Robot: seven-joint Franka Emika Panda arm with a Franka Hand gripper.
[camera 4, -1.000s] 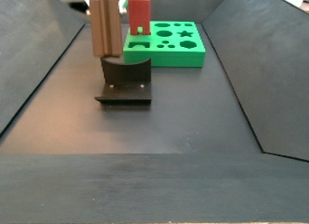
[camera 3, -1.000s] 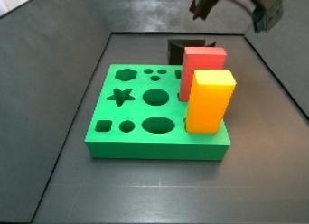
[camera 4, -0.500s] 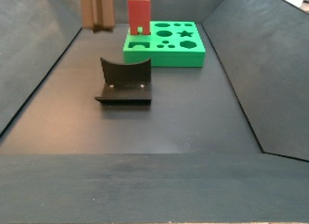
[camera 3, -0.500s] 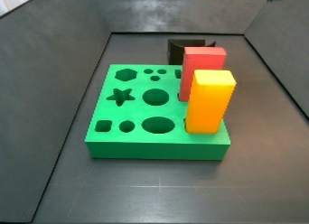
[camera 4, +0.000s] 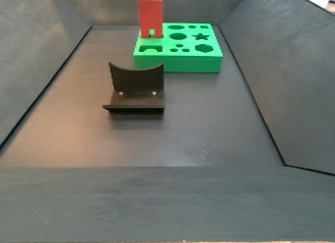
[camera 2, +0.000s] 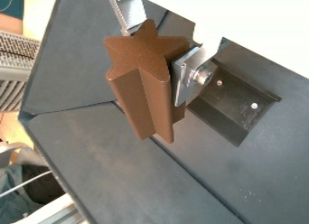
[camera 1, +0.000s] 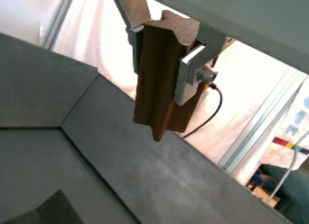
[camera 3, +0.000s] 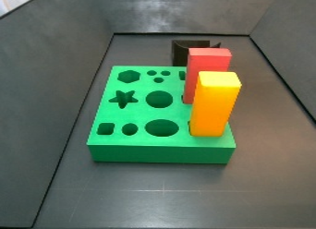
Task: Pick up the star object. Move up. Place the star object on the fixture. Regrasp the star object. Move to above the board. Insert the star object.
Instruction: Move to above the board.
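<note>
One green board (camera 3: 142,126) is seen on the floor, with one yellow-orange block (camera 3: 213,103) and one red block (camera 3: 208,66) standing along one edge. One black fixture (camera 4: 133,87) stands apart. One brown star-sectioned peg (camera 2: 145,88) is pinched by the gripper (camera 2: 154,49), high above.

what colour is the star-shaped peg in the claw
Dark brown, like wood. The star-shaped peg shows best in a wrist view, held in the claw.
</note>
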